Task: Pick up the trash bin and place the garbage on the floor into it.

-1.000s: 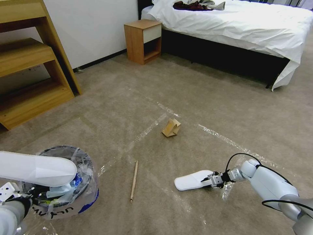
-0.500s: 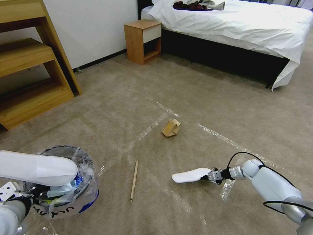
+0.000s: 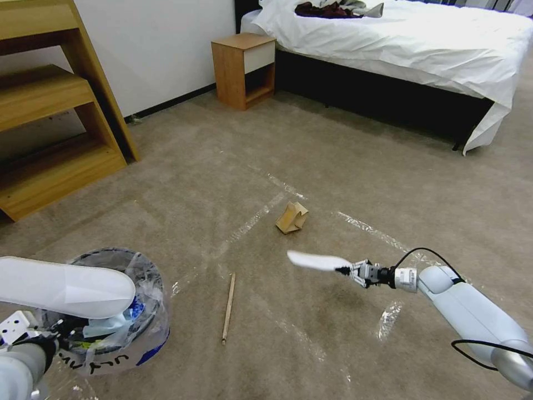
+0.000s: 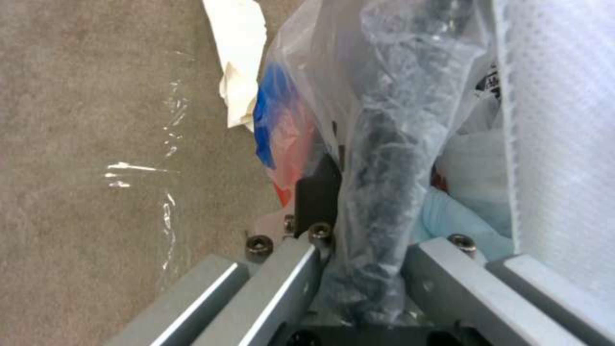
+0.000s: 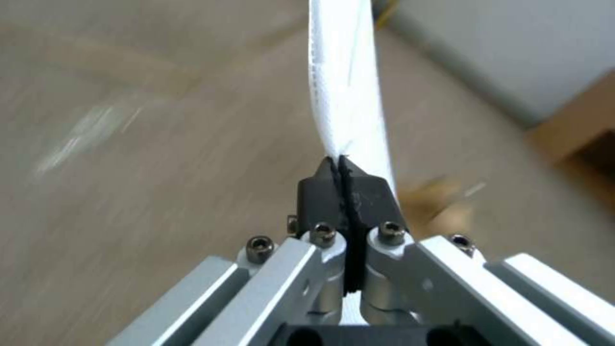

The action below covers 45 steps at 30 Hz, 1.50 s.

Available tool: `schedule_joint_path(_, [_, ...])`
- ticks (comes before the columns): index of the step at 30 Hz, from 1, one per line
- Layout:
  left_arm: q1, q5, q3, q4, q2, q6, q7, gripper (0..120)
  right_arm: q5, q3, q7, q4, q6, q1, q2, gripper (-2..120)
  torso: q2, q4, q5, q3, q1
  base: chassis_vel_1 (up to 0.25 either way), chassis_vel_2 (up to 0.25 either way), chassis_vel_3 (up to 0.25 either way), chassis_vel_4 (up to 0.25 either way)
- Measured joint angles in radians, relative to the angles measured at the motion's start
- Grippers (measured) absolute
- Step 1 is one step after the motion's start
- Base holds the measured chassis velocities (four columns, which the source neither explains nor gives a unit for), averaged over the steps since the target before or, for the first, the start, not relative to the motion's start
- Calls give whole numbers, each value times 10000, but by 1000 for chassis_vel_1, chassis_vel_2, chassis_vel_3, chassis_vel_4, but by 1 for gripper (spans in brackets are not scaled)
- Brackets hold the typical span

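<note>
The trash bin (image 3: 119,316), dark and lined with a crinkly clear bag, hangs at the lower left. My left gripper (image 3: 41,338) is shut on its rim (image 4: 378,144) and bag. A flat white slipper (image 3: 66,288) lies across the bin's mouth. To the right, my right gripper (image 3: 347,270) is shut on the edge of a second white slipper (image 3: 313,260), held off the floor (image 3: 333,166). The wrist view shows that slipper (image 5: 346,86) pinched between the black fingertips (image 5: 320,192). Folded brown cardboard (image 3: 291,218) and a thin wooden stick (image 3: 228,307) lie on the taped carpet. Crumpled white paper (image 4: 240,57) lies beside the bin.
A bed (image 3: 400,44) with dark red and grey clothes (image 3: 333,9) stands at the back right. A wooden nightstand (image 3: 244,69) sits beside it, and wooden shelving (image 3: 50,122) stands at the left. Open carpet lies between them.
My right gripper has lifted the white slipper off the carpet and carried it up and slightly forward. The left arm and the bin have barely moved.
</note>
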<state>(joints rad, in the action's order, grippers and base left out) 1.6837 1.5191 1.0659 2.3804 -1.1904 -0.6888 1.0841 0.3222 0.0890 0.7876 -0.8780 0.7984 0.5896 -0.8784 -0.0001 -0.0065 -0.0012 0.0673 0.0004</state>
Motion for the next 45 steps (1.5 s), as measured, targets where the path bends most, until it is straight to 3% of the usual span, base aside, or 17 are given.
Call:
schedule_joint_path(4, [34,29,44,30,-30,3,0,0,1046,-268,-529,-1173,-380,186,181,0,0,0,-6,-1,0,0,0,0,0])
schedule_joint_path(7, [93,105,139,103,-124,27,29,0,2057,-712,-1312,-2993,-993,324,189,0,0,9,-1,-1,0,0,0,0,0])
schedule_joint_path(16, [107,61,92,145,-285,56,57,0,2815,-1025,-1810,-5243,-1465,636,182,0,0,3,-2,0,0,0,0,0,0])
schedule_joint_path(27, [-136,154,-187,-90,-376,113,-169,0,3742,-93,-2058,-7813,-2265,270,-65,0,1,4,-5,-1,0,0,0,0,0])
schedule_joint_path(40, [-275,7,-407,-368,-346,114,-400,0,3601,2091,-2030,-8114,-2491,-802,-1128,0,0,4,-4,0,0,0,0,0,0])
schedule_joint_path(45, [-327,-50,-473,-472,-335,108,-419,0,3573,3403,-2019,-7628,-2478,-1591,-2115,0,0,3,-6,0,0,0,0,0,0])
